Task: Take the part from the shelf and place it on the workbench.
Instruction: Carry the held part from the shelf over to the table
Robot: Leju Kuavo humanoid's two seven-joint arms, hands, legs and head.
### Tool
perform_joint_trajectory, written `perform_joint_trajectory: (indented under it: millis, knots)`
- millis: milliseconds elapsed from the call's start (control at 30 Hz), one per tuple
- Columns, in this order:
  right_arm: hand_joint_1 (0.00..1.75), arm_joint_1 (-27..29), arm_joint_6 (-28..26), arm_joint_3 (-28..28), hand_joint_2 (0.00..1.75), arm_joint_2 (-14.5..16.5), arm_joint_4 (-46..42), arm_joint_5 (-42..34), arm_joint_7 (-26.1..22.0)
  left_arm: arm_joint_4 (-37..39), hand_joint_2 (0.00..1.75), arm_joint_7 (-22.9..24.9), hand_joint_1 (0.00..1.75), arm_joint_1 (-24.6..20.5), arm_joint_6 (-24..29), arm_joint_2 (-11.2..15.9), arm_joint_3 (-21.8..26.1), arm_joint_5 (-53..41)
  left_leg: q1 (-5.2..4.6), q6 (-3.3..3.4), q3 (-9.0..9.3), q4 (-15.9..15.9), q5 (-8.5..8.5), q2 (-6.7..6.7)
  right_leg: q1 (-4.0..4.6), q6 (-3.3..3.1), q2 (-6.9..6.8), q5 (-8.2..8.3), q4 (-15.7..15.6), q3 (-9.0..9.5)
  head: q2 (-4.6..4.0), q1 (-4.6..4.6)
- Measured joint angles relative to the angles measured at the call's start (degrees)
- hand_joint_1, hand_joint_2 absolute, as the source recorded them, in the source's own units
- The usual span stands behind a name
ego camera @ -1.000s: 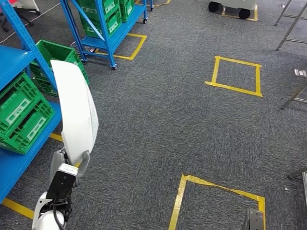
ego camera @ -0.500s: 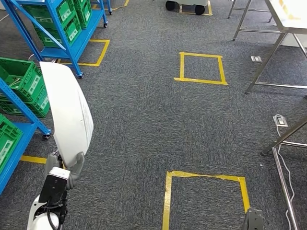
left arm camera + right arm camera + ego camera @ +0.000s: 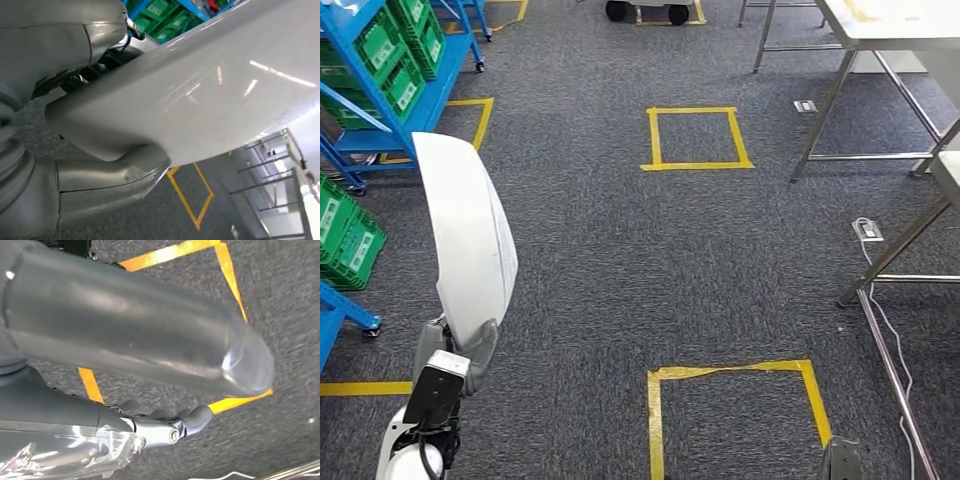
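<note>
1. At ten o'clock from me stands the blue shelf (image 3: 410,90) with green crates (image 3: 403,75) on its levels; another green crate (image 3: 346,240) sits at nine o'clock.
2. My left hand (image 3: 460,350) is at seven o'clock, raised in front of me. It grips the lower end of the white part (image 3: 467,235); in the left wrist view my thumb (image 3: 113,175) lies against one face of the white part (image 3: 211,95) and darker fingers (image 3: 94,70) press on the other.
3. The part stands upright above that hand, clear of the shelf and well apart from the workbench.
4. A yellow tape square (image 3: 696,137) marks the grey carpet at twelve o'clock, another (image 3: 735,410) at six o'clock.
5. My right hand (image 3: 151,370) hangs over the carpet. It holds nothing, the thumb straight and the fingers (image 3: 196,417) loosely extended.
6. The workbench (image 3: 893,25) stands at two o'clock on metal legs.
</note>
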Motion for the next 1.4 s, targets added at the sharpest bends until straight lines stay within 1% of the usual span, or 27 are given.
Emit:
perform_joint_trajectory:
  millis: [67,133,167,200,267,300,333,400,433,467,500,533,600,667,733,767,800,867,933,967,1033,1100,1167,1233,1300,1333,1400]
  knots:
    - [0.0,0.14,-0.12,-0.02,0.0,0.04,0.0,0.05,-0.01,0.03,1.75,-0.04,1.75,-0.16,-0.25,-0.03,0.04,-0.37,0.24,-0.65,-1.46,3.68,2.41,-1.38,-0.26,-0.77,1.5,-0.44,-0.93,1.48,0.01,-0.14]
    - [0.0,0.1,-0.31,-0.04,0.0,0.04,0.0,0.09,-0.02,0.11,1.75,-0.07,1.75,-0.01,-0.46,-0.03,0.13,-0.89,0.47,-0.8,-7.0,11.57,3.52,-3.9,-0.51,-1.47,2.94,-1.23,-1.72,3.36,0.01,-0.34]
    - [0.0,-0.01,-0.4,-0.07,0.0,0.04,0.0,0.09,-0.01,0.15,1.75,-0.08,1.75,0.19,-0.49,-0.02,0.19,-1.13,0.51,-0.87,-10.16,14.86,2.16,-4.73,-0.57,-1.67,3.71,-1.7,-1.97,4.24,0.01,-0.44]
    - [0.0,-0.08,-0.46,-0.09,0.0,0.05,0.0,0.08,-0.01,0.18,1.75,-0.14,1.75,0.37,-0.49,-0.01,0.28,-1.31,0.52,-0.93,-12.92,16.73,-0.71,-5.07,-0.6,-1.72,4.63,-2.26,-2.13,5.17,0.01,-0.45]
    - [0.0,-0.03,-0.5,-0.12,0.0,0.1,0.0,0.09,-0.01,0.22,1.75,-0.34,1.75,0.49,-0.49,0.01,0.45,-1.54,0.53,-0.98,-16.55,16.63,-6.45,-5.26,-0.64,-1.54,6.61,-3.72,-2.26,7.32,0.01,-0.5]
    - [0.0,0.03,-0.5,-0.13,0.0,0.13,0.0,0.1,-0.01,0.23,1.75,-0.51,1.75,0.49,-0.48,0.02,0.5,-1.63,0.54,-1.0,-17.46,15.04,-6.93,-5.42,-0.67,-1.4,7.57,-4.59,-2.27,8.56,0.01,-0.5]
    - [0.0,0.06,-0.49,-0.15,0.0,0.16,0.0,0.1,-0.01,0.23,1.75,-0.69,1.75,0.49,-0.48,0.02,0.53,-1.73,0.59,-1.03,-17.85,12.54,-4.65,-5.89,-0.72,-1.24,8.44,-5.49,-2.27,9.76,0.01,-0.52]
    - [0.0,-0.13,-0.47,-0.18,0.0,0.16,0.0,0.11,0.0,0.25,1.75,-1.03,1.75,0.57,-0.45,0.04,0.55,-1.92,0.88,-1.17,-18.23,6.17,4.58,-8.07,-0.75,-0.82,10.05,-7.3,-1.86,11.39,0.0,-0.69]
    - [0.0,-0.26,-0.45,-0.2,0.0,0.17,0.0,0.13,0.01,0.26,1.75,-1.15,1.75,0.64,-0.44,0.05,0.56,-2.03,0.96,-1.14,-18.29,3.96,8.29,-9.04,-0.75,-0.53,10.74,-8.29,-1.56,11.6,0.0,-0.78]
    - [0.0,-0.35,-0.45,-0.22,0.0,0.17,0.0,0.16,0.01,0.27,1.75,-1.23,1.75,0.66,-0.43,0.05,0.58,-2.13,0.98,-1.03,-18.29,2.71,10.22,-9.65,-0.74,-0.27,11.39,-9.28,-1.42,11.71,0.0,-0.89]
    - [0.0,-0.36,-0.45,-0.23,0.0,0.19,0.0,0.19,0.01,0.27,1.75,-1.3,1.75,0.6,-0.41,0.03,0.61,-2.21,0.91,-0.77,-18.03,2.38,10.41,-9.47,-0.77,-0.05,11.97,-10.11,-1.52,11.86,0.0,-0.93]
    - [0.0,-0.27,-0.48,-0.25,0.0,0.19,0.0,0.22,0.0,0.27,1.75,-1.37,1.75,0.49,-0.42,-0.03,0.64,-2.34,0.9,-0.38,-17.61,2.2,11.25,-8.94,-0.77,0.13,11.85,-10.75,-1.64,12.14,0.0,-0.86]
    - [0.0,-0.21,-0.54,-0.24,0.0,0.22,0.02,0.26,0.01,0.26,1.75,-1.52,1.75,0.34,-0.42,-0.19,0.69,-2.52,0.86,0.6,-16.62,1.67,12.47,-7.52,-0.74,0.53,8.87,-12.24,0.02,12.02,0.01,-0.46]
    - [0.0,-0.6,-0.56,-0.21,0.0,0.3,0.04,0.28,0.02,0.26,1.75,-1.6,1.75,0.47,-0.45,-0.26,0.78,-2.67,0.58,1.43,-15.75,1.53,12.53,-6.03,-0.71,1.04,4.71,-15.44,6.1,8.9,0.01,-0.1]
    - [0.0,-0.9,-0.55,-0.19,0.0,0.33,0.05,0.29,0.01,0.27,1.75,-1.61,1.75,0.55,-0.49,-0.25,0.88,-2.74,0.23,1.83,-14.98,1.58,11.65,-4.68,-0.71,1.32,3.29,-17.52,12.31,4.66,0.01,-0.05]
    - [0.0,-0.88,-0.55,-0.19,0.0,0.33,0.06,0.29,0.01,0.27,1.75,-1.61,1.75,0.56,-0.51,-0.25,0.92,-2.77,0.09,1.92,-14.47,1.59,11.13,-4.12,-0.68,1.27,3.16,-16.76,13.07,3.54,0.01,0.0]
    - [0.0,-0.82,-0.55,-0.2,0.0,0.33,0.07,0.29,0.01,0.27,1.75,-1.61,1.75,0.56,-0.55,-0.25,0.96,-2.79,-0.04,1.97,-13.83,1.59,10.59,-3.6,-0.63,1.11,3.05,-14.79,11.7,3.43,0.01,0.01]
    - [0.0,-0.8,-0.54,-0.2,0.0,0.33,0.09,0.29,0.01,0.27,1.75,-1.62,1.75,0.55,-0.62,-0.27,1.0,-2.8,-0.26,1.96,-12.26,1.54,9.46,-2.52,-0.25,0.46,1.57,-9.07,4.57,5.57,0.01,0.03]
    - [0.0,-0.96,-0.53,-0.17,0.0,0.34,0.1,0.29,0.02,0.27,1.75,-1.66,1.75,0.55,-0.65,-0.29,1.01,-2.8,-0.53,1.69,-11.08,1.51,8.6,-1.62,0.31,-0.02,-0.07,-5.72,-0.83,7.56,0.01,-0.08]
    - [0.0,-1.03,-0.54,-0.17,0.0,0.34,0.11,0.29,0.02,0.27,1.75,-1.67,1.75,0.56,-0.65,-0.29,1.02,-2.81,-0.6,1.5,-10.84,1.46,8.39,-1.22,0.51,-0.11,-0.3,-5.44,-1.52,7.89,0.01,-0.13]
    - [0.0,-1.06,-0.55,-0.17,0.0,0.35,0.11,0.29,0.02,0.26,1.75,-1.7,1.75,0.56,-0.66,-0.31,1.03,-2.82,-0.61,1.04,-10.71,1.28,8.16,-0.44,0.45,-0.35,0.82,-5.23,-1.88,7.97,0.01,-0.13]
    - [0.0,-1.02,-0.55,-0.17,0.0,0.4,0.11,0.3,0.0,0.25,1.75,-1.73,1.75,0.52,-0.66,-0.33,1.03,-2.83,-0.46,0.41,-11.18,2.48,7.08,-1.73,0.06,-0.8,2.03,-4.83,-2.58,8.22,0.01,-0.22]
    - [0.0,-1.21,-0.55,-0.18,0.0,0.45,0.11,0.31,-0.01,0.25,1.75,-1.76,1.75,0.56,-0.66,-0.32,1.03,-2.83,-0.22,-0.18,-13.82,8.15,4.13,-4.22,-0.31,-1.11,3.33,-4.58,-3.03,8.49,0.01,-0.43]
    - [0.0,-1.33,-0.54,-0.18,0.0,0.45,0.11,0.31,-0.01,0.26,1.75,-1.79,1.75,0.65,-0.66,-0.26,1.05,-2.81,-0.03,-0.53,-17.74,15.48,1.51,-5.12,-0.44,-1.21,4.76,-4.59,-3.05,8.52,0.01,-0.52]
    - [0.0,-1.28,-0.54,-0.18,0.0,0.46,0.15,0.31,0.0,0.27,1.75,-1.79,1.75,0.68,-0.66,-0.2,1.09,-2.8,0.15,-0.75,-19.0,16.66,2.85,-5.29,-0.58,-1.16,6.33,-4.65,-3.03,8.64,0.01,-0.52]
    - [0.0,-1.27,-0.54,-0.18,0.0,0.46,0.17,0.31,0.01,0.27,1.75,-1.79,1.75,0.67,-0.65,-0.19,1.1,-2.8,0.31,-0.87,-17.98,14.03,4.96,-5.58,-0.72,-1.04,7.16,-4.71,-2.99,8.75,0.01,-0.52]
    - [0.0,-1.36,-0.52,-0.18,0.0,0.45,0.2,0.31,0.01,0.27,1.75,-1.79,1.75,0.67,-0.65,-0.18,1.15,-2.8,0.93,-1.22,-14.37,6.21,8.87,-7.82,-0.93,-0.48,8.81,-5.02,-2.61,8.75,0.01,-0.57]
